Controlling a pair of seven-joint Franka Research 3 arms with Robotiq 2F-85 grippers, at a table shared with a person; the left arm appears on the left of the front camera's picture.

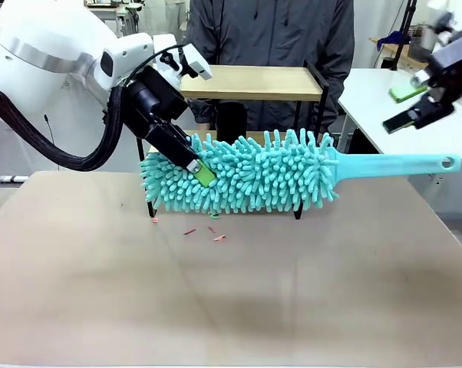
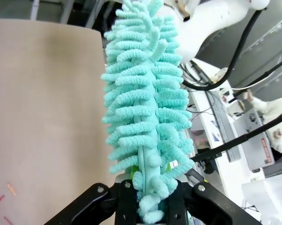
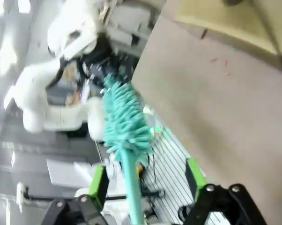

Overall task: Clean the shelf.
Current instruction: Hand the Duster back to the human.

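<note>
While left claw [image 1: 194, 170] grips duster [image 1: 246, 180], shelf [image 1: 250, 83] behind

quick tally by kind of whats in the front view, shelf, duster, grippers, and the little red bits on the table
shelf: 1
duster: 1
grippers: 2, the left gripper shut on the duster's fluffy head, the right gripper open, up off the handle
red bits: about 4, small scraps on the table in front of the shelf
total: about 8

Small red and green scraps [image 1: 204, 230] lie on the tan table [image 1: 231, 291] toward its far edge. Person in dark jacket [image 1: 273, 34] stands beyond.
</note>
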